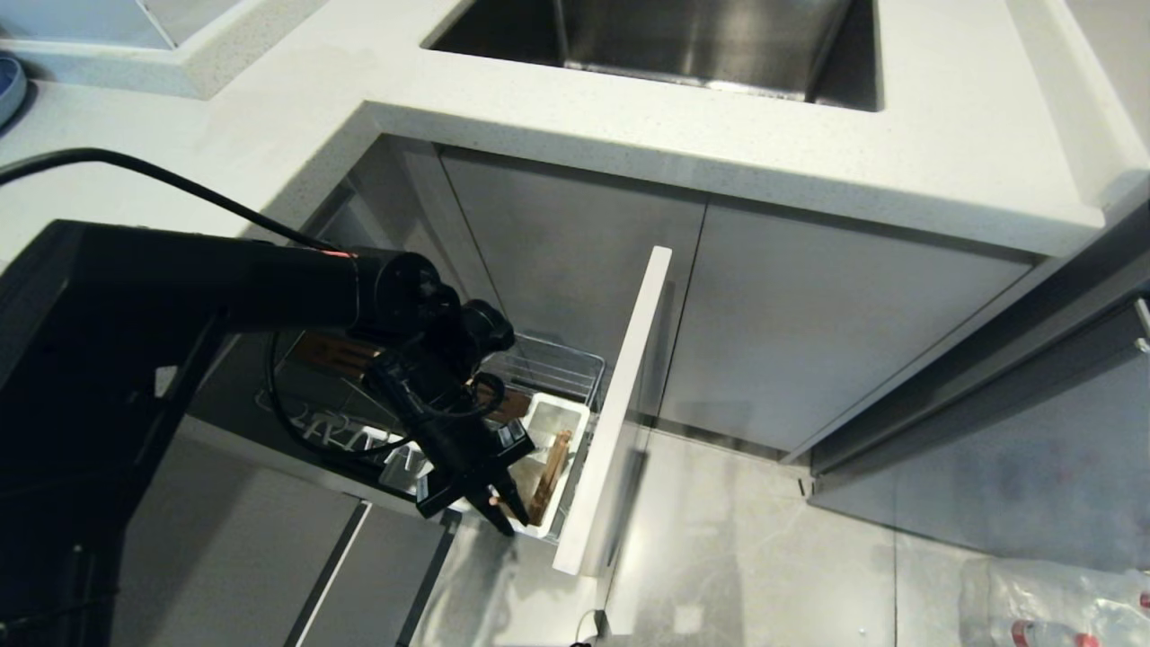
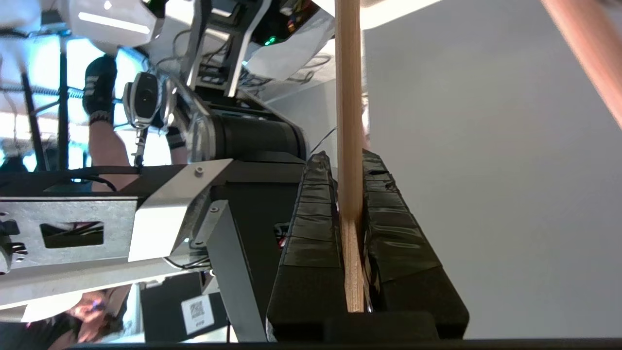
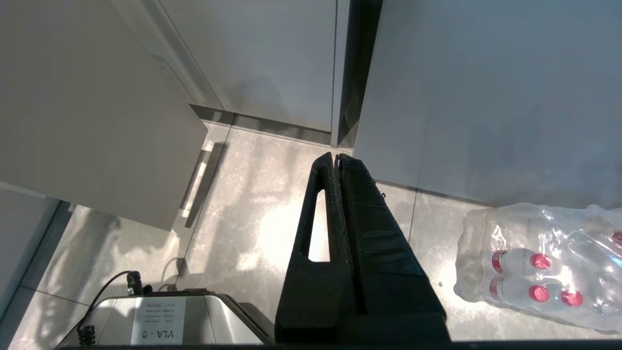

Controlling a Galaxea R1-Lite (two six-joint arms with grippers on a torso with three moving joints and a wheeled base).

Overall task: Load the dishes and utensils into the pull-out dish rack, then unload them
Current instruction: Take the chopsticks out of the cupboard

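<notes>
My left gripper (image 1: 501, 514) reaches down into the pull-out dish rack (image 1: 561, 364), at the near side of its white utensil caddy (image 1: 550, 418). It is shut on a light wooden chopstick (image 2: 350, 121), which runs between the black fingers (image 2: 311, 214) and out past their tips. A second chopstick (image 2: 590, 58) crosses a corner of the left wrist view, blurred. In the head view the chopsticks (image 1: 550, 476) lean in the caddy beside the rack's pale front panel (image 1: 620, 404). A blue dish shows in part on the counter at the left edge of the head view; the spoon is out of view. My right gripper (image 3: 337, 156) hangs shut and empty over the floor.
The white counter (image 1: 629, 117) with its steel sink (image 1: 683, 40) overhangs the rack. A brown wooden insert (image 1: 328, 352) lies behind my left arm. A wrapped pack of water bottles (image 3: 534, 262) lies on the floor at the right. A person's legs (image 2: 104, 121) stand behind the robot.
</notes>
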